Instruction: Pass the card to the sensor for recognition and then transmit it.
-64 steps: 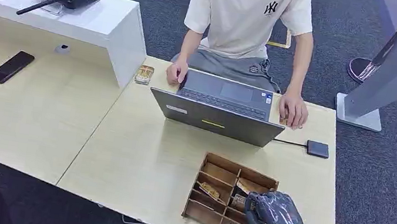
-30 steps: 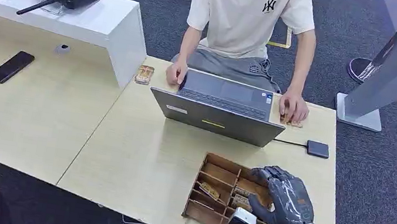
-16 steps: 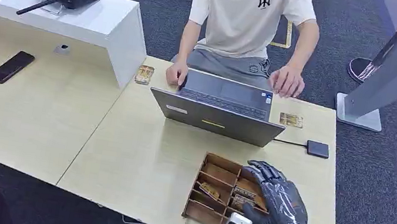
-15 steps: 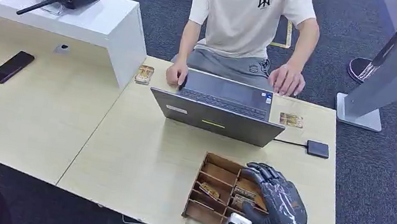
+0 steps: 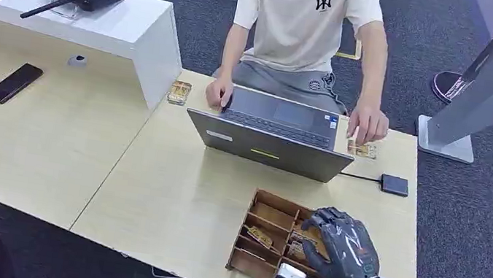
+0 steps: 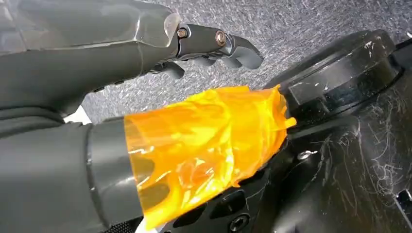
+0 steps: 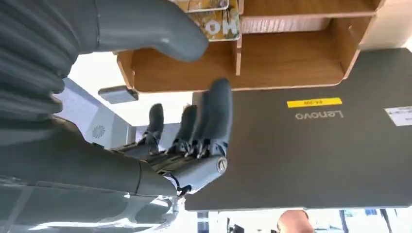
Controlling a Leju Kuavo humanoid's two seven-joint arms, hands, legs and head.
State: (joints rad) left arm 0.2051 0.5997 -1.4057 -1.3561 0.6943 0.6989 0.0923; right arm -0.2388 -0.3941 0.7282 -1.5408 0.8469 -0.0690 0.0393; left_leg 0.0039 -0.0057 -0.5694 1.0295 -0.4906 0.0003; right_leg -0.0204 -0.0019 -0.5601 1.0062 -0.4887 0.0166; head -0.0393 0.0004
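Right hand (image 5: pixel 343 249) has dropped lower over the brown wooden divided tray (image 5: pixel 269 212) since half a second ago; fingers spread, holding nothing. Printed cards (image 5: pixel 298 248) lie in tray slots at its 9 o'clock. Grasp not yet made. Person's hand (image 5: pixel 368 125) is back on the table card (image 5: pixel 363 150) at 12. Left hand (image 6: pixel 145 43) hangs, loosely curled, holding nothing.

Even, bright room light, soft shadows.
My head view is sharp; glare whitens my right wrist view's far background beyond the tabletop (image 5: pixel 169 194).
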